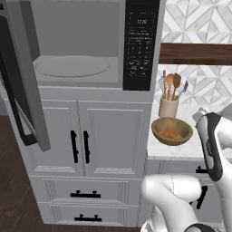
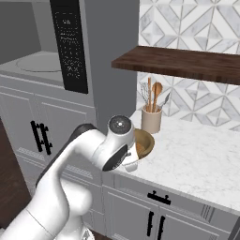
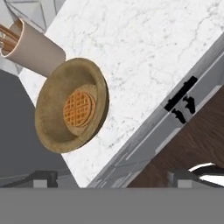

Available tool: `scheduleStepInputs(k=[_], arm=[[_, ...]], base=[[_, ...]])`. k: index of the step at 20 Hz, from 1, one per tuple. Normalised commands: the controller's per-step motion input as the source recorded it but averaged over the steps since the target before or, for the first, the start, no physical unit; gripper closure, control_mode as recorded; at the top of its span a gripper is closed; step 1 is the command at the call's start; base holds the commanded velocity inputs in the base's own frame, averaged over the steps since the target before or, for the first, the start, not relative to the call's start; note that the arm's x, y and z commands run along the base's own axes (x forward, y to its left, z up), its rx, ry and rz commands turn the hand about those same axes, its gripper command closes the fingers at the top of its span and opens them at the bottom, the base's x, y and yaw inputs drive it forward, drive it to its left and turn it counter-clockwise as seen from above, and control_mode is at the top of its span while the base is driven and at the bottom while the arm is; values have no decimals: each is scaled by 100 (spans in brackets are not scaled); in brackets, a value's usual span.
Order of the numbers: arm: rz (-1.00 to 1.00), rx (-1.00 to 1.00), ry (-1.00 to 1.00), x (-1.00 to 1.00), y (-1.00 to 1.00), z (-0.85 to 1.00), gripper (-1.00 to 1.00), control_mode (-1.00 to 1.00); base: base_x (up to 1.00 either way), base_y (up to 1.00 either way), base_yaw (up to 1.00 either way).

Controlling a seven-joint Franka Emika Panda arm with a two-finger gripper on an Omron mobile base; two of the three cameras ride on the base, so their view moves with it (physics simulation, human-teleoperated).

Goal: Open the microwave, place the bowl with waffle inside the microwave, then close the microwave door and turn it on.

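Microwave door [image 1: 20, 90] open; claw [image 3: 111, 178] wide, empty; you centre over bowl with waffle [image 3: 72, 105], grip near rim on desk [image 3: 144, 65]

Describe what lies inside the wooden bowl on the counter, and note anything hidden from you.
Inside the bowl lies one orange-brown gridded waffle, resting flat on its base. The bowl's floor beneath the waffle is covered, so nothing can be said of it.
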Motion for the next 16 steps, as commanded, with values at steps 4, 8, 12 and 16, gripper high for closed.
scheduleStepInputs(k=[4,8,12,16], arm=[[5,0,10,43,-26,-31,-100,-100],[1,0,14,44,-18,-39,-100,-100],[3,0,9,49,-16,-40,-100,-100],[5,0,1,51,-8,-43,-100,-100]], base=[[0,0,0],[0,0,0],[0,0,0],[0,0,0]])
